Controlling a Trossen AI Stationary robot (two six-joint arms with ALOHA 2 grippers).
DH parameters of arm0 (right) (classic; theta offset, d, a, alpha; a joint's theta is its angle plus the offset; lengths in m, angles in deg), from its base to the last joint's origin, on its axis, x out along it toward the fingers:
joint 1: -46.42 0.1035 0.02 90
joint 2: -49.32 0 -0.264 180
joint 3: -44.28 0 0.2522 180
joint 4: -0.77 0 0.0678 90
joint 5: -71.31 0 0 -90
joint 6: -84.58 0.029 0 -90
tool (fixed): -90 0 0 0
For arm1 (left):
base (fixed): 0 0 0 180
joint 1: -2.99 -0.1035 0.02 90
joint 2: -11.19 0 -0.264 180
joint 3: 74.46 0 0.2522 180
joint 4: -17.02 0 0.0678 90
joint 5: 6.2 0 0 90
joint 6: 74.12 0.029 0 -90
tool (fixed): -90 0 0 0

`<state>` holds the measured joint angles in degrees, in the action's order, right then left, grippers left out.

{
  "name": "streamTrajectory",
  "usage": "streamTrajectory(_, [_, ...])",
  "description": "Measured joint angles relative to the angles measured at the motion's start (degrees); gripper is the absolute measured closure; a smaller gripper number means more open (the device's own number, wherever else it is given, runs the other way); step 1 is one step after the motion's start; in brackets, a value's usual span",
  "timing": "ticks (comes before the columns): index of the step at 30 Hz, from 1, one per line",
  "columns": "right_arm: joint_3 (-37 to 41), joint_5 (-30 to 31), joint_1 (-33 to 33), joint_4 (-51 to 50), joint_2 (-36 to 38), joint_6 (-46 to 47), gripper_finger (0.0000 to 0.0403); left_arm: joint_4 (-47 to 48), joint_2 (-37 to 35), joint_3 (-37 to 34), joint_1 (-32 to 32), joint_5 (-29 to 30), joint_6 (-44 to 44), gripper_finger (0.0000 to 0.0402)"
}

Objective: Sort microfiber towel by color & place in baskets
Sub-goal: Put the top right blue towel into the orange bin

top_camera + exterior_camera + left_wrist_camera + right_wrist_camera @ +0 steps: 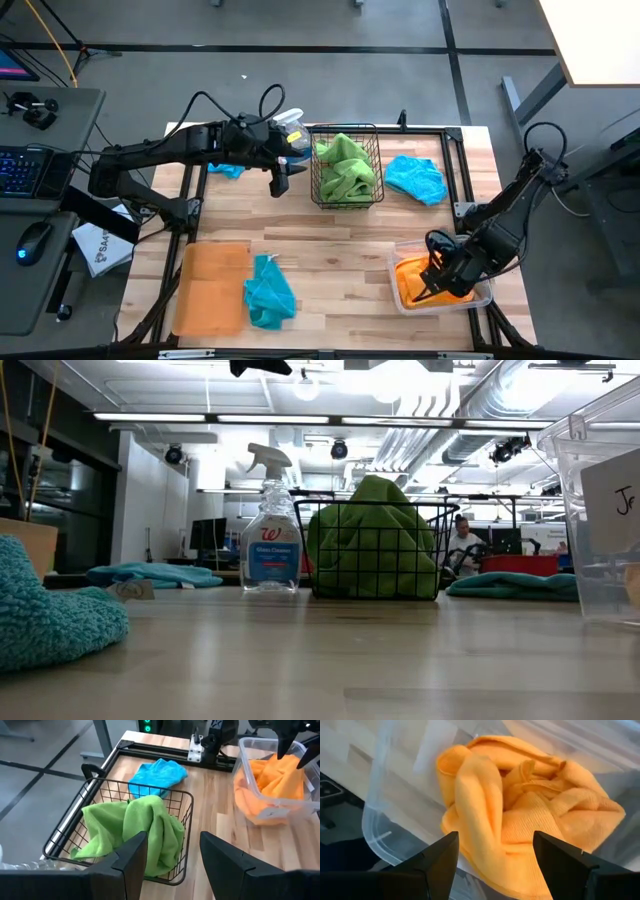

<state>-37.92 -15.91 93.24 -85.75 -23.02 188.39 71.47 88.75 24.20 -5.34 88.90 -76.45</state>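
Right gripper (495,851) hangs open over the orange towel (530,810) in the clear bin (480,297) at the table's right front corner; lifting carelessly may snag it. Left gripper (172,852), open, hovers beside the mesh basket (75,815) holding the green towel (130,827); blue towels (415,178) remain unsorted.

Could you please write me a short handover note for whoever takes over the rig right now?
Left gripper: open, empty, beside the black wire basket.
Right gripper: open, over the clear bin.
Done: green towels in the wire basket; orange towel in the bin.
Left: three turquoise towels on the table, one by the orange tray, one right of the basket, one near the spray bottle. The tray holds none.
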Motion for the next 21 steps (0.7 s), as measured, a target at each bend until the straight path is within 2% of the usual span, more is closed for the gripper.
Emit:
streamTrajectory(4, [-1.57, 2.81, -2.38, 1.16, 1.34, -3.26, 0.0151, -0.35, -0.03, 0.00, 0.00, -1.48, -0.72, 0.0232])
streamTrajectory(7, [-5.01, 11.77, -4.85, -0.97, 3.29, -3.77, 0.0151, -1.98, -0.87, -0.01, -0.07, -4.67, -1.50, 0.0232])
streamTrajectory(9, [-7.05, 18.79, -6.96, -4.44, 4.28, -3.80, 0.0151, -2.05, -1.75, 0.00, -0.07, -4.88, -1.55, 0.0232])
streamTrajectory(11, [-7.79, 22.85, -10.70, -10.01, 5.04, -3.91, 0.0151, -2.00, -2.10, 0.00, -0.07, -4.80, -1.67, 0.0232])
streamTrajectory(13, [-6.74, 23.59, -16.84, -13.49, 5.85, -8.10, 0.0151, -1.42, -2.40, 0.00, -0.09, -4.71, -2.62, 0.0232])
streamTrajectory(15, [-3.70, 23.40, -24.92, -12.14, 7.08, -15.97, 0.0151, -1.34, -2.59, 0.00, -0.09, -4.69, -3.54, 0.0232])
streamTrajectory(21, [13.00, 15.94, -54.30, 4.76, 10.16, -40.97, 0.0151, -0.82, -2.75, 0.00, 0.79, -4.90, -5.15, 0.0232])
